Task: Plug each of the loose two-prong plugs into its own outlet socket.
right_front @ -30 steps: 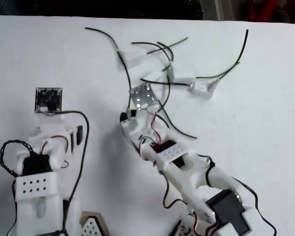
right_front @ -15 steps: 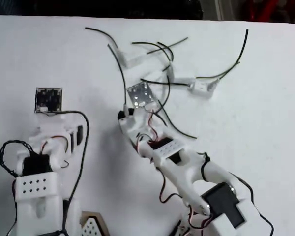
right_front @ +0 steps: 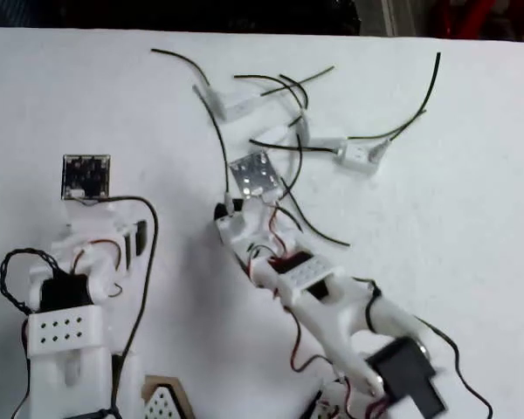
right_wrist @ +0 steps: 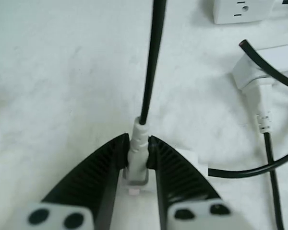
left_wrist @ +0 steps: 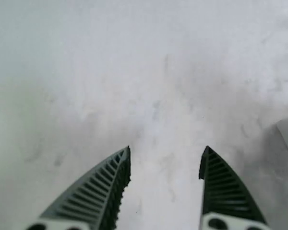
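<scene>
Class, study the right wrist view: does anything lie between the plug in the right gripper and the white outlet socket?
Nothing visible: bare table separates the plug held by the right gripper from the outlet socket. A second plug lies just beside that path.

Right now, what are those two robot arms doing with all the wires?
The right hand is clamped on a white plug with a black cord, low over the white table. A white outlet socket sits a little way ahead, and another loose plug lies nearby. The held plug is not in a socket yet. The left hand is open over bare table, holding nothing.
</scene>
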Available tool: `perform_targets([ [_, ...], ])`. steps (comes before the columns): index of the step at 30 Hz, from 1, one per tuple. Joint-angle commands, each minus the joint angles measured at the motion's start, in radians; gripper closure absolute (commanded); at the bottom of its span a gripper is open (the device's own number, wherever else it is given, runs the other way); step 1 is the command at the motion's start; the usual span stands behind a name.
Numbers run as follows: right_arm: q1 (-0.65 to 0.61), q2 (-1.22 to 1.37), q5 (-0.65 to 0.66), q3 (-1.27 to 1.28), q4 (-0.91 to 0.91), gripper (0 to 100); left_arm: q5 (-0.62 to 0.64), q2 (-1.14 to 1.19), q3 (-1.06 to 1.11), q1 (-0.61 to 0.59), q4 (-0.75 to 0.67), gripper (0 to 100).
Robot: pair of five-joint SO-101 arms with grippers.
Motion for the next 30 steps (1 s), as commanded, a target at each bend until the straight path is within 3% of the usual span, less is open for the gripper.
perform_targets([
  [1,-0.028,-0.189,0.008,0.046,0.01,98.1,0.052,-0.024,-0.061,0.047,-0.066,76],
  [8,-0.122,-0.476,0.003,0.13,0.124,98.1,0.091,-0.024,-0.132,0.211,-0.123,76],
  [16,-0.18,-0.668,0.002,0.189,0.2,98.1,0.092,-0.022,-0.155,0.285,-0.143,70],
  [23,-0.182,-0.687,0.002,0.19,0.22,98.1,0.084,-0.047,-0.181,0.383,-0.058,70],
  [30,-0.171,-0.687,0.008,0.199,0.222,98.1,0.048,-0.26,-0.149,0.44,0.034,70],
])
